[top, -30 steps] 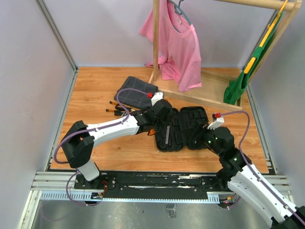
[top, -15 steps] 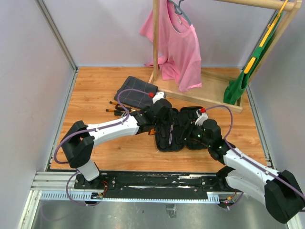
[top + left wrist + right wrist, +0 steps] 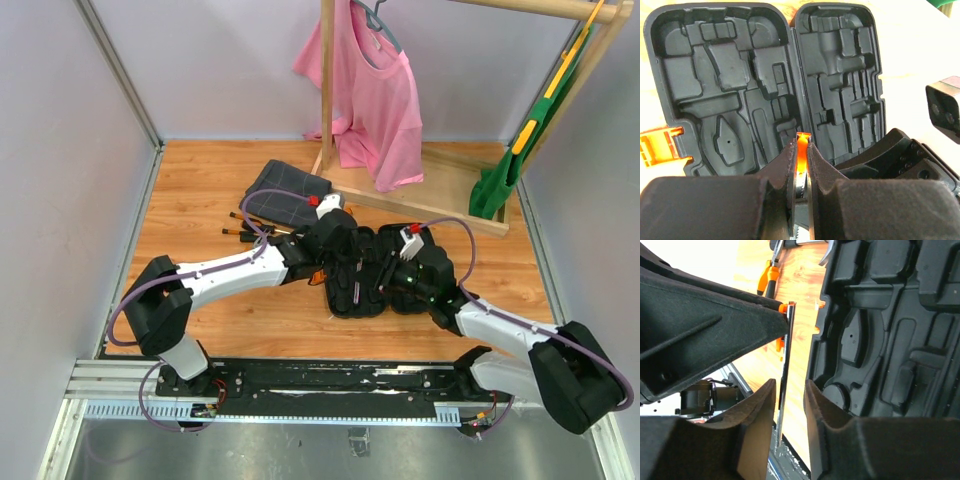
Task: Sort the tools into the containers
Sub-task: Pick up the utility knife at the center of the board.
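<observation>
Top cam: the case (image 3: 350, 305) lies open on the table (image 3: 200, 180), both halves flat. My left gripper (image 3: 353, 262) is over the left half. The right gripper (image 3: 382, 278) comes in from the other side, so the two are almost nose to nose. Can't read either set of jaws from up here tbh. A few loose drivers (image 3: 245, 225) lie on the wood left of the case, beside the cloth (image 3: 285, 195).

Left wrist cam: the left gripper is clamped tight on a slim utility knife. Only an orange sliver of handle shows betw the pads. It's held up off the case, whose moulded pockets face the cam. The orange clasp (image 3: 655, 147) sticks out at the case's left edge.

Right wrist cam: the knife's flat metal body runs down from its orange end at the left gripper's tip. It passes betw my right fingers (image 3: 760, 415). Right jaws are parted, not squeezing anything. The knife sits nearer one finger, can't tell if it touches. The case edge is just beside the knife. Pliers (image 3: 771, 275) lie on the wood further off, near the case rim.
</observation>
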{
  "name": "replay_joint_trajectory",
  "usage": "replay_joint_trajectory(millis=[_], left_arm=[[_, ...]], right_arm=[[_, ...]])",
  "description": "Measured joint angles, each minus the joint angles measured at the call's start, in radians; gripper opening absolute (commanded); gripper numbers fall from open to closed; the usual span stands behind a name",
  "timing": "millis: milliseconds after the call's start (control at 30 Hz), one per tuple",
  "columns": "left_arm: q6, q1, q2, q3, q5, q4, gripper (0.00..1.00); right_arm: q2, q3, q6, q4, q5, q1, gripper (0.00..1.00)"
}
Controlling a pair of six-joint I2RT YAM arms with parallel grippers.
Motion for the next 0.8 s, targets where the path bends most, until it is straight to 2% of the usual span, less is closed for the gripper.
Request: replay_joint_trajectory(millis=[133, 267, 433, 633, 800], left_arm=[[-0.004, 0.000, -0.003, -0.005, 0.000, 0.006, 0.02], [-0.005, 0.000, -0.016, -0.018, -0.001, 0.014, 0.18], [0.004, 0.000, -0.063, -0.055, -0.009, 0.023, 0.38], [0.043, 0.016, -0.133, -0.097, -0.020, 0.037, 0.47], [0.077, 0.076, -0.237, -0.217, -0.021, 0.040, 0.50]], right_arm=[[0.016, 0.000, 0.013, 0.034, -0.017, 0.000, 0.14], [0.017, 0.000, 0.018, 0.037, -0.020, 0.000, 0.01], [-0.003, 0.000, 0.011, 0.009, -0.016, 0.000, 0.01], [-0.053, 0.027, -0.047, -0.122, 0.012, 0.000, 0.00], [-0.111, 0.091, -0.143, -0.282, 0.037, -0.002, 0.01]])
